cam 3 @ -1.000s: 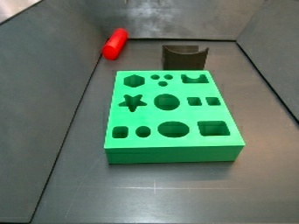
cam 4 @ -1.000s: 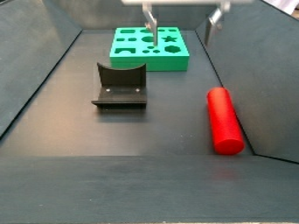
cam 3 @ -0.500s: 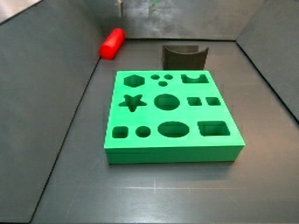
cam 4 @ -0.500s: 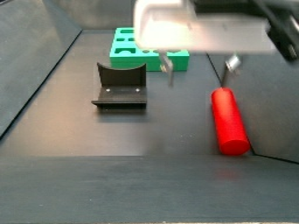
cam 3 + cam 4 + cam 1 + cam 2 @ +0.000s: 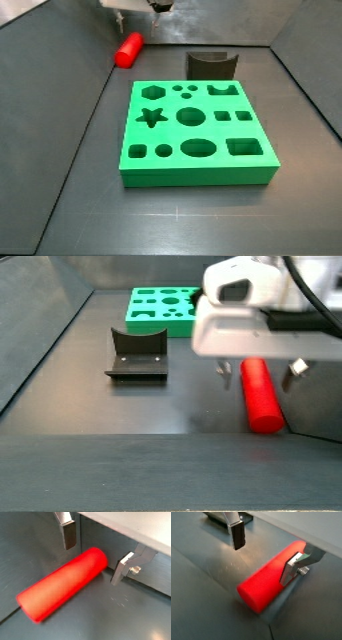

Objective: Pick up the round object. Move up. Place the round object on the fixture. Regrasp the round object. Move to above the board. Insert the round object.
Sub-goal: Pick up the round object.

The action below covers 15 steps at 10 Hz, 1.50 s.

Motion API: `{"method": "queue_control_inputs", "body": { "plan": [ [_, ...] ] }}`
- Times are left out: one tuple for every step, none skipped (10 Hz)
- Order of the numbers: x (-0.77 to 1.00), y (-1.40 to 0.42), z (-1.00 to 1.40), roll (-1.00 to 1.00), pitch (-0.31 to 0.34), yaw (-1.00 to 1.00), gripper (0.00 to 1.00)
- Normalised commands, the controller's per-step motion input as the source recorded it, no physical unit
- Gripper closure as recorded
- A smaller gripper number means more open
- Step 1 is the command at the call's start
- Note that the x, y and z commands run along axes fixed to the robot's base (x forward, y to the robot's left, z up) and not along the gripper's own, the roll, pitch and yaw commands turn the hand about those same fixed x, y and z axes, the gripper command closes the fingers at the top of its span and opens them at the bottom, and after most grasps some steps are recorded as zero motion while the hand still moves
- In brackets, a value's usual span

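Both wrist views show the round object lying flat on the dark floor, a smooth red cylinder with one round end toward the camera. The gripper hovers above its far end with the jaws spread wide: one silver finger stands clear on one side, the other finger sits above the peg's flank, and nothing is clamped. In a side view the round object rests near the right wall of the bin, with the gripper low over its far end beneath the white wrist housing. The fixture stands well apart to the peg's left, and the board lies beyond it. In a side view the peg lies in the far corner, apart from the fixture and the green board.
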Motion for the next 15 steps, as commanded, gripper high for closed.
{"method": "queue_control_inputs", "body": {
  "plan": [
    [-0.12,0.35,-0.75,-0.22,-0.059,0.00,0.00],
    [0.09,0.03,-0.71,-0.18,0.000,0.00,0.00],
    [0.28,-0.02,-0.66,-0.15,0.004,0.00,0.00],
    [0.07,-0.03,-0.76,-0.17,0.000,0.00,0.00],
    [0.00,0.00,-0.69,-0.21,-0.010,0.00,0.00],
    [0.00,0.00,-0.57,-0.19,0.000,0.00,0.00],
    [0.00,0.00,-0.49,-0.10,0.000,0.00,0.00],
    [0.00,-0.02,-0.53,-0.11,0.000,0.00,0.00],
    [0.00,0.00,-0.41,-0.11,0.000,0.00,0.00],
    [0.05,0.00,-0.27,-0.12,0.000,0.00,0.00],
    [0.01,0.00,-0.43,-0.10,0.000,0.00,0.00],
    [0.00,0.01,-0.33,-0.08,0.000,0.00,0.00],
    [0.00,0.10,-0.13,-0.18,0.000,0.00,0.00],
    [-0.03,0.00,-0.04,-0.04,-0.027,0.00,0.00],
    [-0.03,0.00,0.00,0.00,-0.027,0.01,0.00]
  ]
}}
